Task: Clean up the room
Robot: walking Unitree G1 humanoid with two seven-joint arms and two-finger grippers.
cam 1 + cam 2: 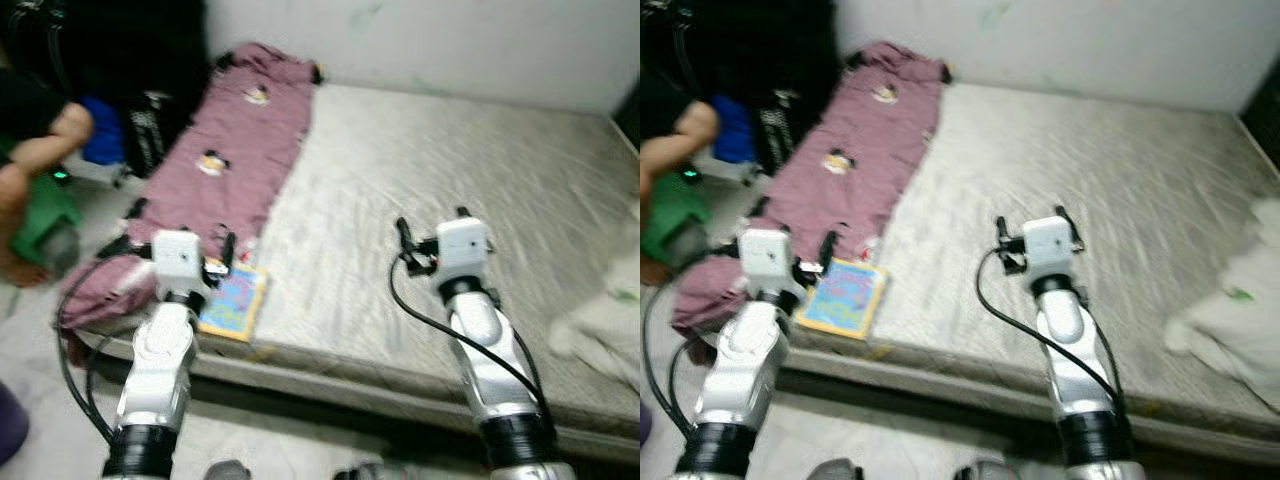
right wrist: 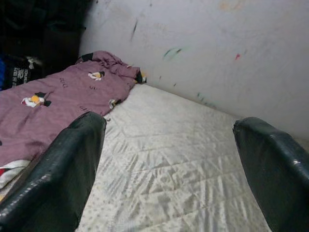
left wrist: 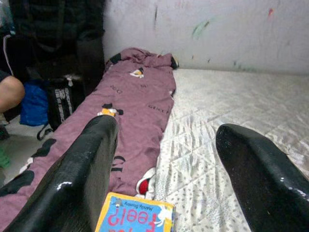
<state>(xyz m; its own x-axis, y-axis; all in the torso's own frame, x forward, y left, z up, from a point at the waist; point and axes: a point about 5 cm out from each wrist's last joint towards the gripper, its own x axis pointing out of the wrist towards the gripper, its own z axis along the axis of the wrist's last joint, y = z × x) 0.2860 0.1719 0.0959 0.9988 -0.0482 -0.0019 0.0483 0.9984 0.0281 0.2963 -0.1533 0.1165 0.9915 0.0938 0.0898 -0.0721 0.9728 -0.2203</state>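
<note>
head views: i see a mattress point(image 1: 470, 200) raised off the floor against a white wall point(image 1: 450, 35), with a mauve blanket point(image 1: 235, 140) printed with small penguins running along its left edge, from the far left corner to the near one.
book: a colourful children's book point(image 1: 235, 300) lies flat at the mattress's near left corner, touching the blanket's near end.
left gripper point(image 1: 192, 246): i have it just over the near left corner, right beside the book.
right gripper point(image 1: 432, 222): it hangs over bare mattress towards the middle of the near edge.
pillows: white bedding point(image 1: 610, 315) is bunched at the near right edge.
floor side: a person's arm point(image 1: 45, 140) and a green stool point(image 1: 40, 220) sit left of the mattress, with dark bags point(image 1: 150, 125) near the far left corner; i can't see inside them.
left wrist view: fingers point(image 3: 79, 174) spread apart, nothing between them; the book's cover shows just below them, the blanket beyond.
right wrist view: fingers point(image 2: 63, 169) wide apart over quilted mattress, holding nothing; the blanket lies off to one side.
</note>
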